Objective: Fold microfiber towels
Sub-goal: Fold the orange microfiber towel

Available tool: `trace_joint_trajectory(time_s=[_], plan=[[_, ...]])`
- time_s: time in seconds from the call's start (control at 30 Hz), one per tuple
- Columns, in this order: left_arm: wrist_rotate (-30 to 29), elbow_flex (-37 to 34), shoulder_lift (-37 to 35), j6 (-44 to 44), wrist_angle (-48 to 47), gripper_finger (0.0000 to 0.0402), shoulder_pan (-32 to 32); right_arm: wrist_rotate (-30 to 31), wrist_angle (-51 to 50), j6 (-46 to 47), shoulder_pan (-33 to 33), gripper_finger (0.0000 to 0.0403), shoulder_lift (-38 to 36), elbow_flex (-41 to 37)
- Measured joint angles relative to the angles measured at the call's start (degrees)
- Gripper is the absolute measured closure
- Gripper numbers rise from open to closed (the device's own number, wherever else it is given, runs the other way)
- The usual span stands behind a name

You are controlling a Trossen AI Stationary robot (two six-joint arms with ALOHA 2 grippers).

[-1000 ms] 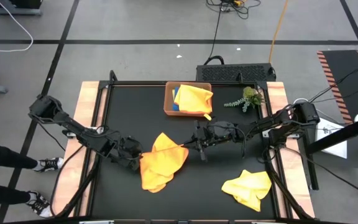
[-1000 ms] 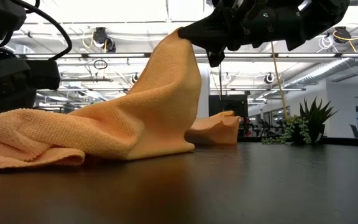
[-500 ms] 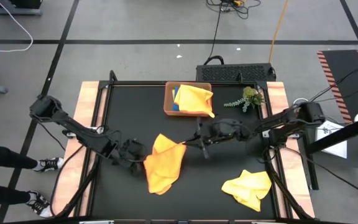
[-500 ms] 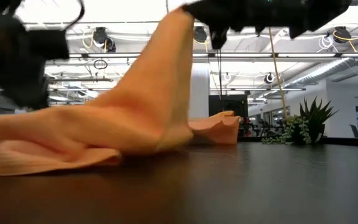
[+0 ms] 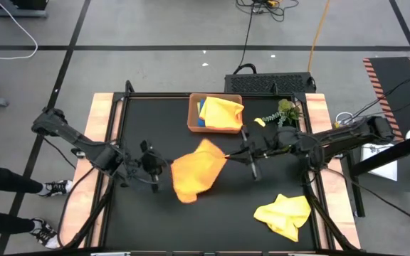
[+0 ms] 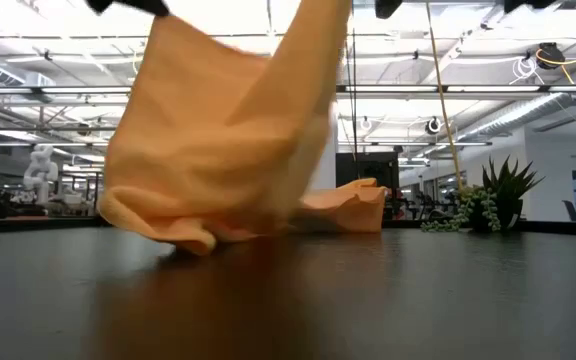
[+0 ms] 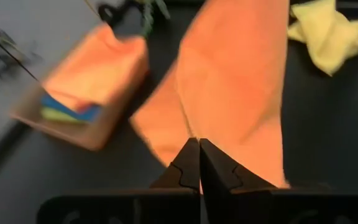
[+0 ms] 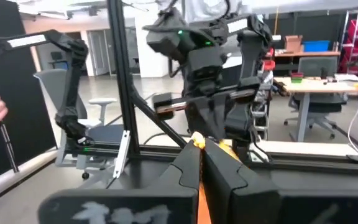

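Cloth first — a yellow towel [image 5: 283, 215] lies crumpled at the table's near right. Mid-table, an orange towel [image 5: 196, 171] hangs lifted between both arms: left gripper [image 5: 164, 169] clamped on one corner, right gripper [image 5: 228, 152] pinching another. Farther back, the tray [image 5: 192, 122] holds more towels [image 5: 221, 112].

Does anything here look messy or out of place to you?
The yellow towel lies crumpled in a heap near the table's front right, not folded. The towels in the tray sit rumpled, one drooping over its rim. The orange towel hangs between the left gripper and right gripper, both shut on it, only its lower edge on the table.
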Motion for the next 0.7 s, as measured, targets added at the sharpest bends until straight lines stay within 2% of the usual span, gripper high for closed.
trace_joint_trajectory(time_s=[0.3, 0.7], plan=[[-6.71, 7.23, 0.02, 6.5, -3.79, 0.0401, -1.12, 0.07, -4.82, -1.51, 1.62, 0.0403, -6.56, 0.0], [-9.01, 9.67, 0.02, 9.53, -4.1, 0.0401, -1.4, 0.11, -8.14, 0.11, 2.12, 0.0403, -9.62, 0.0]])
